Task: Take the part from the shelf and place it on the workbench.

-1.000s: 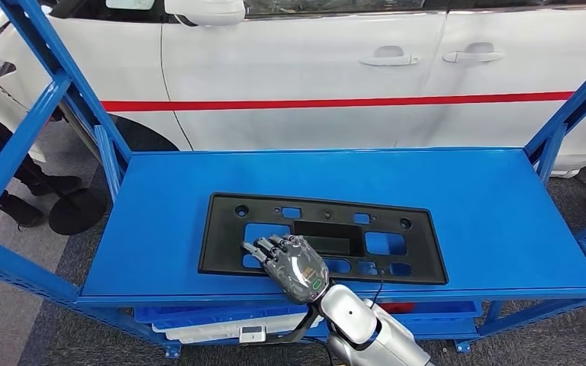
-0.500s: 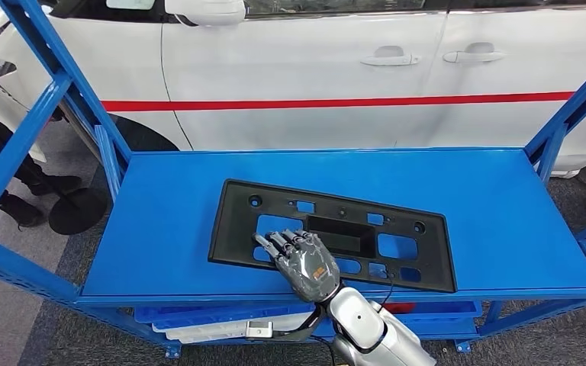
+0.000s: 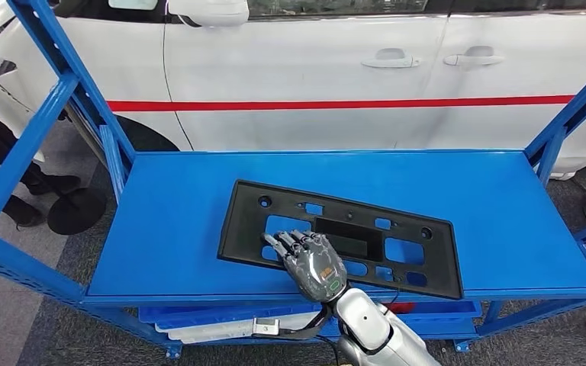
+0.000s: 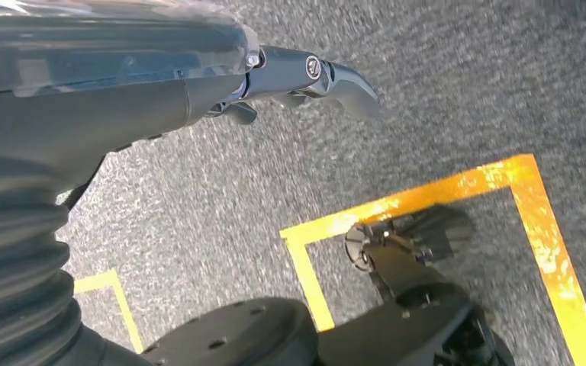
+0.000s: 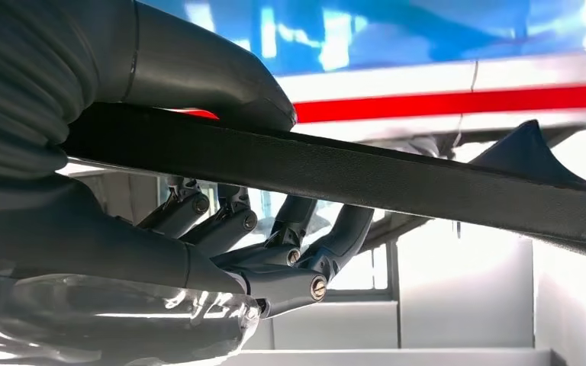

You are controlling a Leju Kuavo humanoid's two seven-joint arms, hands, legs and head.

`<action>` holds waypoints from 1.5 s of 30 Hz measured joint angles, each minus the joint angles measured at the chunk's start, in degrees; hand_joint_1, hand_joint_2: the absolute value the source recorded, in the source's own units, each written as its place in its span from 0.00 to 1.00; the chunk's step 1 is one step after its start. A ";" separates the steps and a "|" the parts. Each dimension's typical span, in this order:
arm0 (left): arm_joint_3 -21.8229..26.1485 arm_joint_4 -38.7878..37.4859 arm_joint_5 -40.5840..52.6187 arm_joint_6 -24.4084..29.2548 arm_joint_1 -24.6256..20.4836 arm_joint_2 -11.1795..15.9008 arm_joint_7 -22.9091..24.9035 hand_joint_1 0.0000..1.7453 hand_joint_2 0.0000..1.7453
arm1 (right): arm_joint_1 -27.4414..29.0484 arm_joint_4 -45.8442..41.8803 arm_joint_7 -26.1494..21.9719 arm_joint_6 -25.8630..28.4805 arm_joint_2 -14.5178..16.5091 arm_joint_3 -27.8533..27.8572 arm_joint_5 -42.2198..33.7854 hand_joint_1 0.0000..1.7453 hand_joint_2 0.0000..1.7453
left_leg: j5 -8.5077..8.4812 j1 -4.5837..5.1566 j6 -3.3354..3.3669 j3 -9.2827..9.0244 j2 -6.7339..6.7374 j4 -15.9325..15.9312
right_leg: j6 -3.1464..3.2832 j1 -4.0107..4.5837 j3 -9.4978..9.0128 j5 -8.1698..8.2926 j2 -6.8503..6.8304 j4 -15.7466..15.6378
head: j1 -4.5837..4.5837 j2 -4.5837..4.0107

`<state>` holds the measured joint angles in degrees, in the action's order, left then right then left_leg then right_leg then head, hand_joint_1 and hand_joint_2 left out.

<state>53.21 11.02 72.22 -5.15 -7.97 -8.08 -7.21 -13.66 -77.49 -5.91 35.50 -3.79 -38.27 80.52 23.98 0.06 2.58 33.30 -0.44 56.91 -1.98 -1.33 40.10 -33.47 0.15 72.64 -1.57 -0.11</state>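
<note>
**Black part gripped at its near edge above the blue shelf**

White car (image 3: 328, 76) bodywork with a red stripe stands behind everything, its two door handles side by side near the top of the head view. In front of it stands the blue shelf (image 3: 496, 206), with slanted blue frame struts rising at both ends. Grey carpet floor (image 4: 442, 99) lies below, marked with yellow tape lines (image 4: 427, 198) in the left wrist view.

Above the shelf's top surface is held the black part (image 3: 397, 263), a long flat plastic panel with several rectangular cut-outs and small round holes. It is held askew, its left end further from the robot than its right end, and its near right corner reaches over the shelf's front edge.

The right hand (image 3: 313, 263) comes up from below the front edge and holds the part at its near long edge, left of the middle. In the right wrist view the thumb (image 5: 198, 69) presses on one face of the panel and the fingers (image 5: 290, 236) curl against the other, so the panel is clamped between them.

The left hand (image 4: 305, 80) hangs over the carpet with nothing in it; how far its fingers are spread I cannot tell.
</note>
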 joint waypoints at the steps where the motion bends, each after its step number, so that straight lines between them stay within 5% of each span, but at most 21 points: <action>1: -0.02 0.00 0.04 -0.04 0.02 -0.01 0.00 0.00 1.00 | 0.19 -0.03 0.12 -0.46 -0.13 0.12 0.70 1.00 1.00 | 0.04 0.00 -0.05 0.08 -0.01 0.14 | -0.03 -0.02 0.47 0.18 -0.01 0.99 | 0.00 0.00; 4: -0.06 0.00 0.13 -0.13 0.03 -0.05 0.01 0.00 1.00 | 0.37 -0.57 0.51 -1.19 -0.48 0.45 2.96 1.00 1.00 | 0.45 -0.09 -0.62 0.36 -0.11 1.04 | 0.21 -0.09 -3.90 4.91 -0.04 -7.56 | 0.00 0.00; 6: -0.07 0.00 0.11 -0.14 0.01 -0.09 0.02 0.00 1.00 | 0.30 -1.26 0.85 -1.38 -0.72 0.66 4.70 1.00 1.00 | 0.78 0.08 -1.26 0.68 -0.14 1.76 | 0.74 0.09 -6.32 6.59 0.05 -12.65 | 0.00 0.00; 11: -0.07 0.00 0.02 -0.25 0.10 0.02 0.00 0.00 1.00 | -0.03 -3.33 1.65 -2.14 -1.95 1.16 7.70 1.00 1.00 | 2.00 -0.04 -2.80 1.66 -0.04 3.49 | 2.47 0.09 -6.16 7.42 0.00 -13.62 | 0.00 0.00; 14: -0.07 0.00 0.05 -0.27 0.16 0.04 0.00 0.00 1.00 | -0.36 -4.20 1.78 -2.26 -2.55 1.39 7.85 1.00 1.00 | 7.81 -0.48 -3.66 5.29 0.08 12.97 | 2.96 0.01 -5.82 7.76 -0.27 -13.72 | 0.00 0.00; 16: -0.07 0.00 0.11 -0.29 0.28 0.04 0.00 0.00 1.00 | -0.37 -4.36 1.87 -2.42 -2.97 1.57 7.88 1.00 1.00 | 9.58 -0.68 -3.93 6.84 0.08 17.81 | 2.91 0.05 -5.59 7.90 -0.41 -13.68 | 0.00 0.00; 18: -0.07 0.00 0.19 -0.29 0.36 0.06 0.00 0.00 1.00 | -0.38 -4.52 2.07 -2.57 -3.28 1.69 7.91 1.00 1.00 | 7.24 -0.75 -3.89 4.38 0.10 14.30 | 2.71 0.00 -5.50 8.05 -0.44 -13.61 | 0.00 0.00; 20: -0.07 0.00 0.25 -0.29 0.26 0.08 0.00 0.00 1.00 | -0.44 -4.85 2.29 -2.64 -3.46 1.79 7.97 1.00 1.00 | 4.24 -0.67 -3.58 -0.01 0.11 6.07 | 2.35 0.04 -5.43 8.24 -0.43 -13.55 | 0.00 0.00; 22: -0.08 0.00 0.34 -0.29 0.15 0.08 -0.01 0.00 1.00 | -0.50 -5.19 2.50 -2.70 -3.59 1.87 8.01 1.00 1.00 | 3.37 -0.43 -3.07 -1.90 0.06 1.91 | 1.71 0.17 -5.19 8.60 -0.41 -13.59 | 0.00 0.00; 26: -0.10 0.00 0.59 -0.31 0.39 0.07 -0.03 0.00 1.00 | -0.48 -5.84 2.85 -3.03 -3.94 1.96 8.02 1.00 1.00 | 2.38 -0.38 -1.45 -1.52 0.10 1.19 | 0.32 0.07 -4.55 8.16 -0.32 -12.99 | 0.00 0.00; 30: -0.19 0.00 0.79 -0.34 0.33 0.06 -0.09 0.00 1.00 | -0.27 -6.22 3.28 -3.47 -4.59 2.01 8.02 1.00 1.00 | 1.39 -0.08 -0.30 -0.49 0.22 0.98 | 0.06 0.09 0.55 0.78 -0.23 -0.53 | 0.00 0.00; 32: -0.20 0.00 0.83 -0.43 0.39 0.06 -0.11 0.00 1.00 | -0.02 -6.25 3.54 -3.77 -4.85 2.01 8.02 1.00 1.00 | 1.15 0.27 -0.17 0.13 0.19 1.27 | 0.26 0.15 1.01 0.43 -0.23 1.89 | 0.00 0.00; 35: -0.24 0.00 0.94 -0.55 0.44 -0.01 -0.11 0.00 1.00 | 0.09 -6.70 3.79 -4.19 -5.11 2.01 8.02 1.00 1.00 | 1.02 0.68 -0.31 0.65 0.14 1.77 | 1.45 0.75 -5.14 4.65 -0.24 -8.10 | 0.00 0.01; 37: -0.27 0.00 0.98 -0.67 0.38 -0.09 -0.11 0.00 1.00 | 0.04 -7.08 3.89 -4.44 -5.16 2.01 8.02 1.00 1.00 | 0.85 0.82 -0.67 0.91 0.15 2.02 | 2.09 1.19 -7.73 5.89 -0.32 -12.99 | 0.00 0.01; 41: -0.29 0.00 0.99 -0.90 0.35 -0.01 -0.09 0.00 1.00 | -0.07 -7.34 3.87 -5.56 -5.30 2.01 8.04 1.00 1.00 | 1.07 0.68 -1.89 1.44 0.19 2.58 | 2.82 1.01 -7.72 6.87 -0.52 -14.31 | 0.00 0.00; 43: -0.29 0.00 1.04 -1.01 0.34 0.09 -0.09 0.00 1.00 | -0.57 -7.37 3.82 -6.52 -5.33 2.02 8.04 1.00 1.00 | 4.18 0.39 -2.62 2.94 0.17 6.46 | 3.18 0.66 -7.40 7.55 -0.72 -14.77 | 0.00 0.00; 45: -0.30 0.00 1.13 -1.09 0.33 0.11 -0.09 0.00 1.00 | -1.48 -7.37 4.32 -7.86 -5.58 2.05 8.04 1.00 1.00 | 8.42 -0.15 -3.28 5.59 0.17 13.72 | 3.27 0.61 -6.68 8.04 -0.78 -14.76 | 0.00 0.00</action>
<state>52.91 11.02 73.35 -6.25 -7.64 -7.97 -7.30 -15.13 -84.86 -1.58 27.64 -9.37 -36.21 88.56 32.41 -0.09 -0.69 38.89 -0.27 70.63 1.29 -0.72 33.41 -25.42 -0.63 57.87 -1.57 -0.11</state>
